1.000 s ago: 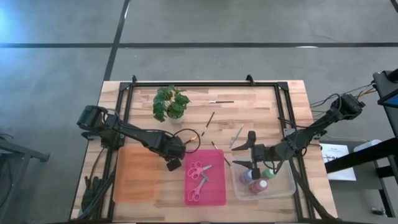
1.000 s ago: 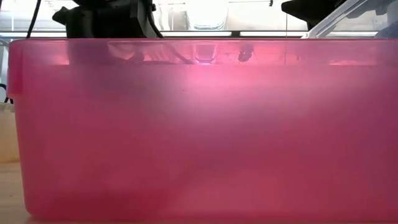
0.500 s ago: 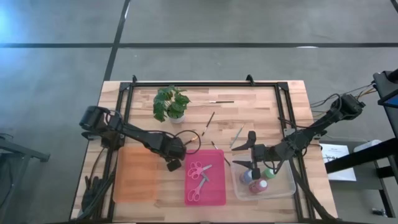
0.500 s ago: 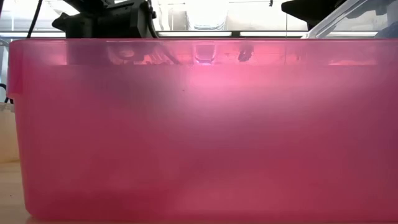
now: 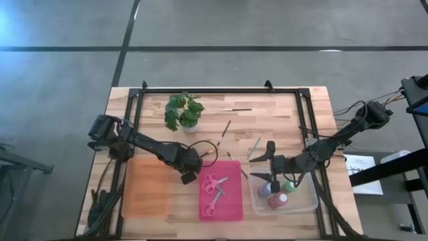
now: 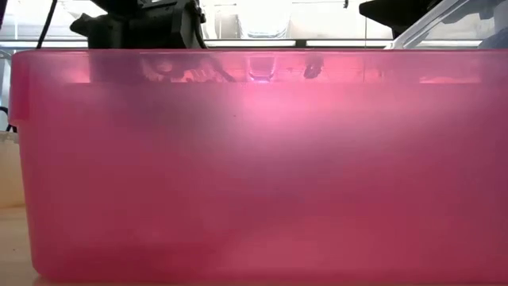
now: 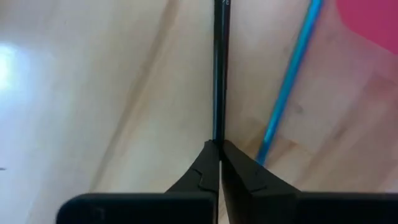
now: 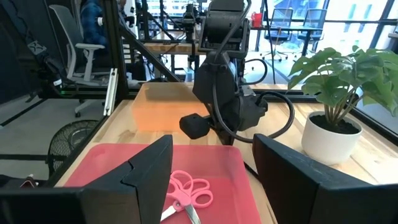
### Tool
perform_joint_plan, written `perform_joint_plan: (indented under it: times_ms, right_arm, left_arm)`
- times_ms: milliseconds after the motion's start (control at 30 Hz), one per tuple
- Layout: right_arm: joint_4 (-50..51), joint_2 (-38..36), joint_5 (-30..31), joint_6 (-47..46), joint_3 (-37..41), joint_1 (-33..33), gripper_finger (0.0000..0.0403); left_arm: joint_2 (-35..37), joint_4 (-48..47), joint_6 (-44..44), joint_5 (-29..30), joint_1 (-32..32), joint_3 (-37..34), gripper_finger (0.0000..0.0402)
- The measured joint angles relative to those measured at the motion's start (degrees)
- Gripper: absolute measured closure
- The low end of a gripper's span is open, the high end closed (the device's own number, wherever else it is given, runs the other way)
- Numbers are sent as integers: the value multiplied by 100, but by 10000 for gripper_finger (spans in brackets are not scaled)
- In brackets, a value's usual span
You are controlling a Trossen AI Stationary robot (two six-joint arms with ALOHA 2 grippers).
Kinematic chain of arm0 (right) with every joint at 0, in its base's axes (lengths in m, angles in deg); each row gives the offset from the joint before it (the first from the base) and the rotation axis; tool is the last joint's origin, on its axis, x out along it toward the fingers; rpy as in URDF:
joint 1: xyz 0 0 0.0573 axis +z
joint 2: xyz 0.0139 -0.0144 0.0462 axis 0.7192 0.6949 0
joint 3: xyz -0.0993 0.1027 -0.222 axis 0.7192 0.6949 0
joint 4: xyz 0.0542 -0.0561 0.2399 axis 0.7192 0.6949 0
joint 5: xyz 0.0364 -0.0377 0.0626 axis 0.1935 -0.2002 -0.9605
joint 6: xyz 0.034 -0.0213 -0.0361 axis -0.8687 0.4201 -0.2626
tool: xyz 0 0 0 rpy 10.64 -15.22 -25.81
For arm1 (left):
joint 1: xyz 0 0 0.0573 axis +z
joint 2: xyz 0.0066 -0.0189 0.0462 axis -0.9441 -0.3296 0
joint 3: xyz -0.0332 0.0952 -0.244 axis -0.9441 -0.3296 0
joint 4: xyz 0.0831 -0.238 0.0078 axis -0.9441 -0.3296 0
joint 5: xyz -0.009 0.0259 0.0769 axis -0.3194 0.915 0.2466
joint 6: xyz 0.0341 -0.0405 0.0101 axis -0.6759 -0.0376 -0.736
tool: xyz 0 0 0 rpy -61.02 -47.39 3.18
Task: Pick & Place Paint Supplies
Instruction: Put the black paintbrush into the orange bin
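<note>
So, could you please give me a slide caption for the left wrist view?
Left gripper shut at a thin dark brush over the wooden table, a blue-handled brush lying alongside.

Two dark jointed arms, black looping cables

Scissors (image 5: 214,187), pink-handled: two, in the pink tray (image 5: 231,209). Paint bottles (image 5: 277,199): three, in the clear bin (image 5: 309,194). Brushes (image 5: 225,129): about five loose on the table (image 5: 307,114). Trays and bins: three. Potted plant (image 5: 184,111): one, at 11 o'clock.
</note>
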Motion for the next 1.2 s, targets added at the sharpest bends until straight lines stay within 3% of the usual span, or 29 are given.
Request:
perform_joint_plan:
  times_ms: [300, 1200]
  right_arm:
    - [1, -2, -3, -19, 0, 1, 184]
    - [0, -2, -117, -20, 2, 2, 184]
  left_arm:
    - [216, -814, -118, 245, -27, 487, 401]
    - [1089, -1190, 49, -13, -375, 524, 401]
